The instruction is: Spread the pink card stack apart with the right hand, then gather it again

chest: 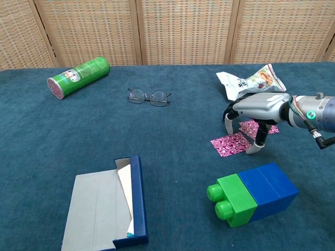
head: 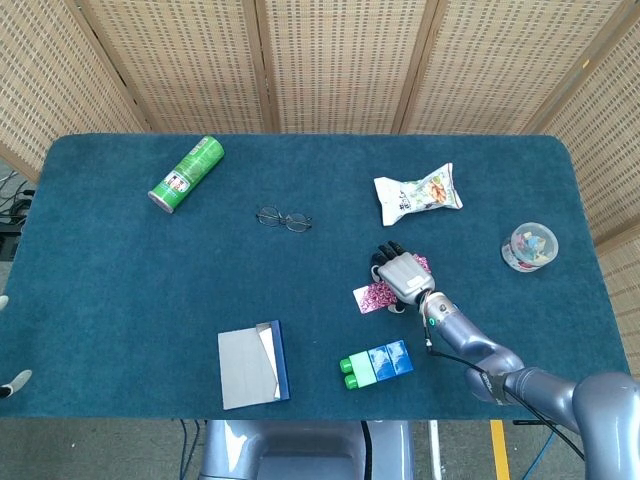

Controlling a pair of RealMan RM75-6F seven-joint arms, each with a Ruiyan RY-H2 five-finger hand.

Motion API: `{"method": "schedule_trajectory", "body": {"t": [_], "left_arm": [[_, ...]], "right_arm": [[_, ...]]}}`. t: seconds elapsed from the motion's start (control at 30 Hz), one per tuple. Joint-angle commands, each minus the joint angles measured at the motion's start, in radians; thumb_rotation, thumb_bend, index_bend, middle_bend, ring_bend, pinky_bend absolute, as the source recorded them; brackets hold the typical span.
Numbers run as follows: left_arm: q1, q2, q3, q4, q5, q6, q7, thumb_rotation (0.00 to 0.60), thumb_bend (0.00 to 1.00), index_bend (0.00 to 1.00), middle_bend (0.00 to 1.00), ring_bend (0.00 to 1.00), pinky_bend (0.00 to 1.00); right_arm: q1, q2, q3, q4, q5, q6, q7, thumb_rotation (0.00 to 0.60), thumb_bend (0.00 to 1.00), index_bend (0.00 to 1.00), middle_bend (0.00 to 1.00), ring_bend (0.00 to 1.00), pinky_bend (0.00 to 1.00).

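Note:
The pink patterned cards lie spread on the blue cloth in two patches: one card (chest: 230, 144) (head: 372, 297) to the left and more cards (chest: 255, 127) (head: 421, 263) behind under the hand. My right hand (chest: 256, 110) (head: 400, 272) arches palm-down over them, its fingers (chest: 228, 119) apart and pointing down, fingertips touching or nearly touching the cloth beside the cards. It holds nothing. My left hand's fingertips show at the left edge of the head view.
A green and blue block (chest: 252, 194) lies just in front of the hand. A snack bag (chest: 251, 81) sits behind it. Glasses (chest: 148, 97), a green can (chest: 78, 76), a grey and blue box (chest: 107, 206) and a clear tub (head: 529, 246) are farther away.

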Motion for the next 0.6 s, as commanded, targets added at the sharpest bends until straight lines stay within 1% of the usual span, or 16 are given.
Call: {"method": "schedule_trajectory", "body": {"t": [0.03, 0.13, 0.6], "left_arm": [[0.0, 0.0, 0.0, 0.0, 0.0, 0.001, 0.0, 0.6, 0.12, 0.0, 0.0, 0.0, 0.0], [0.0, -0.001, 0.0, 0.001, 0.0, 0.0, -0.001, 0.6, 0.12, 0.0, 0.0, 0.0, 0.0], [0.002, -0.001, 0.0, 0.007, 0.001, 0.003, -0.011, 0.6, 0.12, 0.0, 0.0, 0.0, 0.0]], "right_arm": [[-0.001, -0.002, 0.0, 0.002, -0.003, 0.003, 0.003, 0.6, 0.24, 0.45, 0.2, 0.0, 0.0], [-0.002, -0.003, 0.0, 0.004, -0.006, 0.005, 0.007, 0.6, 0.26, 0.47, 0.21, 0.0, 0.0], [-0.005, 0.002, 0.008, -0.001, -0.017, 0.019, 0.021, 0.6, 0.26, 0.5, 0.23, 0.0, 0.0]]}}
